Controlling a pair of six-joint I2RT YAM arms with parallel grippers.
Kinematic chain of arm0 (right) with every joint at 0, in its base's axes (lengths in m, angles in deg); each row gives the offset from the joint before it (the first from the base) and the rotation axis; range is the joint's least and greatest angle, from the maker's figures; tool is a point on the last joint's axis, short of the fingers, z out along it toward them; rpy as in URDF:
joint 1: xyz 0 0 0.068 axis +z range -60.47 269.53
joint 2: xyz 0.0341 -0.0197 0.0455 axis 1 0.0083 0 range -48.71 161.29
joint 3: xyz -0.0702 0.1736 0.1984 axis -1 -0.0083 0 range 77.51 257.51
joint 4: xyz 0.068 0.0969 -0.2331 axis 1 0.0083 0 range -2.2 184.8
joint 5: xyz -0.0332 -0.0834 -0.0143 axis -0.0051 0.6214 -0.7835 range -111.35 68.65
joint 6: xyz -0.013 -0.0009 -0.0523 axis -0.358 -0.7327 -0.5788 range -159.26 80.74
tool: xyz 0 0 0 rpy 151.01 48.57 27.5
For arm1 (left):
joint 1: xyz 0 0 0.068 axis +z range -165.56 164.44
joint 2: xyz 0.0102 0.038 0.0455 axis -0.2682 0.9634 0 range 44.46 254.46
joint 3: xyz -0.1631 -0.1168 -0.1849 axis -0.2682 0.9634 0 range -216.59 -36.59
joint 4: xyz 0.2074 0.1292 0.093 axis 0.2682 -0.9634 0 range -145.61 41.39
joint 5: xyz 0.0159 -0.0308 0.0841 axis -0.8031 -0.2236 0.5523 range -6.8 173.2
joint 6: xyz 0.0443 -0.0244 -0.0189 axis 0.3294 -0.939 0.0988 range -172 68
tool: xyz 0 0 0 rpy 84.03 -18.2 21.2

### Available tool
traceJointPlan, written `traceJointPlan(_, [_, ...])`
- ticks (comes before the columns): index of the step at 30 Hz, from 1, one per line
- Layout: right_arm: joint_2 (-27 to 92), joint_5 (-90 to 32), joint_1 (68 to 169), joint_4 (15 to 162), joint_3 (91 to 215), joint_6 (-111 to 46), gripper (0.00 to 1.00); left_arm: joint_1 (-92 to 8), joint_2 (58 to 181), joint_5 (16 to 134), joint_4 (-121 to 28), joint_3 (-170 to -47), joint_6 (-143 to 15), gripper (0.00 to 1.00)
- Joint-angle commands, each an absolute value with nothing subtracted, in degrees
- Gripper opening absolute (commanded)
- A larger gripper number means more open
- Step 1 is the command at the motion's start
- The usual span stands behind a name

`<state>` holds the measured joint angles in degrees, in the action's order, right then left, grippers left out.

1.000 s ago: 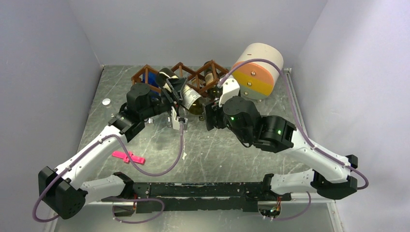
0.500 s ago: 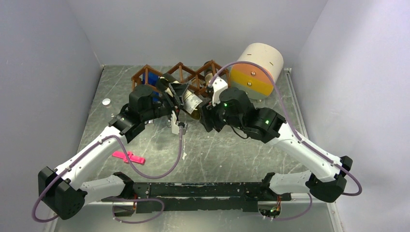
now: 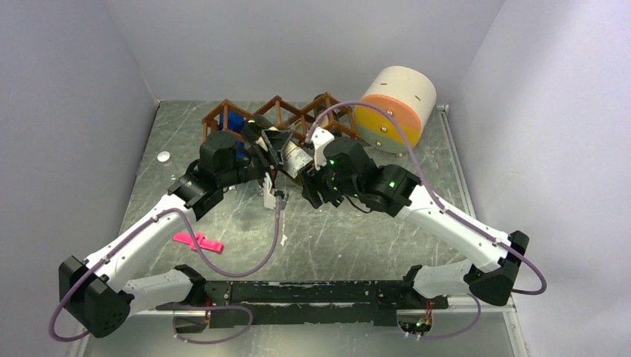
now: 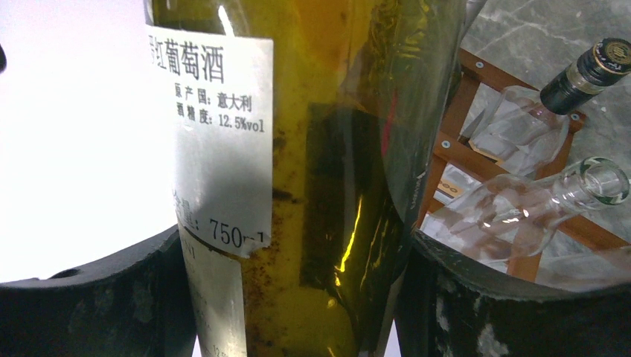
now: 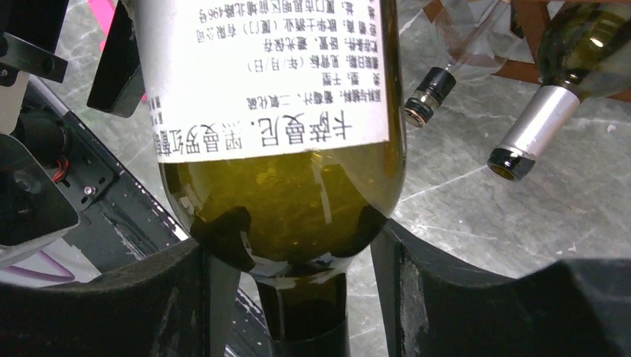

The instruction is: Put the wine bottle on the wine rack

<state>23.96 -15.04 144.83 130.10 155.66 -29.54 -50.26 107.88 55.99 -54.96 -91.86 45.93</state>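
Observation:
The wine bottle (image 3: 296, 157) is olive green with a white label and hangs tilted in front of the reddish-brown lattice wine rack (image 3: 279, 111). My left gripper (image 3: 275, 149) is shut on its body, which fills the left wrist view (image 4: 327, 149) between the gripper's tips (image 4: 298, 253). My right gripper (image 3: 309, 178) is open at the bottle's neck end. In the right wrist view the neck and shoulder (image 5: 290, 216) lie between its fingertips (image 5: 294, 253) with gaps either side. Rack slats show behind in both wrist views (image 4: 454, 141) (image 5: 521, 71).
The rack holds other bottles: a clear one (image 4: 551, 201), a dark-capped one (image 4: 595, 71) and a silver-necked green one (image 5: 551, 111). A cream, orange and yellow cylinder (image 3: 394, 104) stands at the back right. A pink item (image 3: 197, 242) and a white disc (image 3: 163, 157) lie on the left.
My right arm has moved left and closed in until its fingers flank the bottle's neck. The bottle, held by my left gripper, has shifted slightly down and away from the rack.

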Motion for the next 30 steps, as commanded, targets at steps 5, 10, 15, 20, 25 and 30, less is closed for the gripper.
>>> traceJointPlan(5, [25.8, -16.9, 144.0, 127.3, 155.3, -31.0, 0.52, -50.7, 106.0, 52.7, -49.7, -94.5, 44.9, 0.07])
traceJointPlan(10, [25.7, -16.6, 143.9, 126.8, 154.9, -30.7, 0.1, -50.7, 106.0, 52.9, -48.9, -94.4, 43.2, 0.22])
traceJointPlan(15, [24.7, -14.2, 143.6, 126.2, 155.0, -30.0, 0.0, -50.7, 105.7, 52.9, -46.2, -92.9, 41.7, 0.95])
traceJointPlan(20, [23.0, -9.3, 143.3, 124.0, 155.2, -28.5, 0.0, -50.7, 105.8, 54.4, -48.1, -93.2, 42.9, 0.94])
traceJointPlan(25, [21.4, -1.8, 142.6, 121.6, 156.0, -26.0, 0.0, -50.7, 105.6, 56.5, -48.9, -93.1, 44.1, 0.94])
traceJointPlan(30, [20.5, 1.1, 140.8, 118.5, 156.0, -24.1, 0.0, -50.7, 105.3, 57.3, -49.5, -93.2, 43.9, 0.94])
